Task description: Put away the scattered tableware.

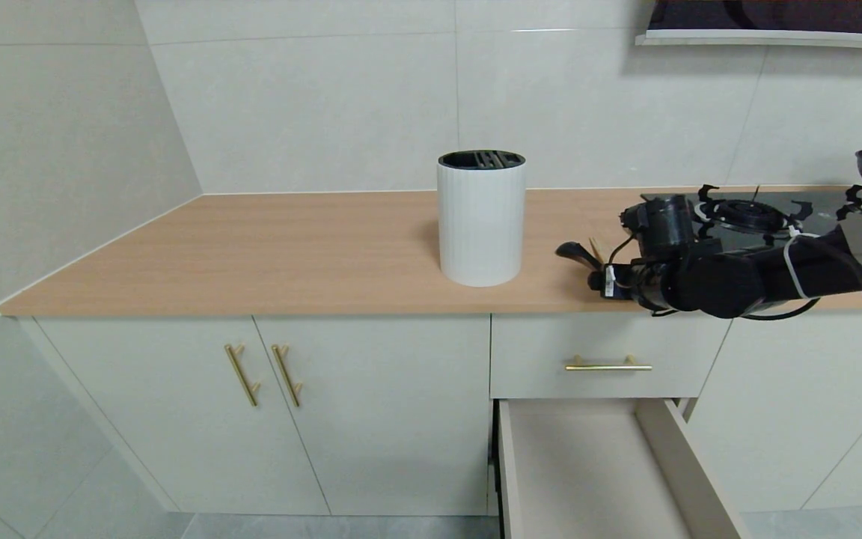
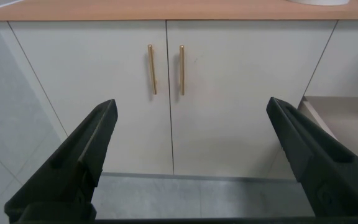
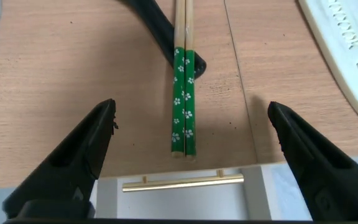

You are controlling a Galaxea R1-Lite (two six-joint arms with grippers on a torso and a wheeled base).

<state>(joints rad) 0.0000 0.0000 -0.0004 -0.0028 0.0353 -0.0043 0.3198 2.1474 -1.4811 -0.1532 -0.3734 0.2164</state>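
- Right gripper [image 3: 190, 111] hovers low over the countertop [image 1: 289, 254] near its front edge, fingers spread wide and holding nothing, directly above the chopsticks.
- Left gripper [image 2: 190, 106] hangs low in front of the cabinet doors [image 2: 166, 99], fingers likewise spread wide with nothing between them.
- Wooden countertop runs along the tiled wall, over pale cabinets with brass handles.
- Lower drawer [image 1: 588, 464] stands open beneath a closed one, below the right gripper.
- Gas hob [image 1: 745, 213] sits at the right end of the countertop, behind the right arm.
- White cylindrical holder [image 1: 481, 224] with a black slotted top stands upright mid-counter, to the left of the right gripper and apart from it.
- Black spoon [image 1: 573, 253] lies on the countertop between the holder and the gripper.
- Chopsticks [image 3: 184, 93], a touching pair with green flowered ends, lie across the spoon's handle, green ends toward the counter's front edge.
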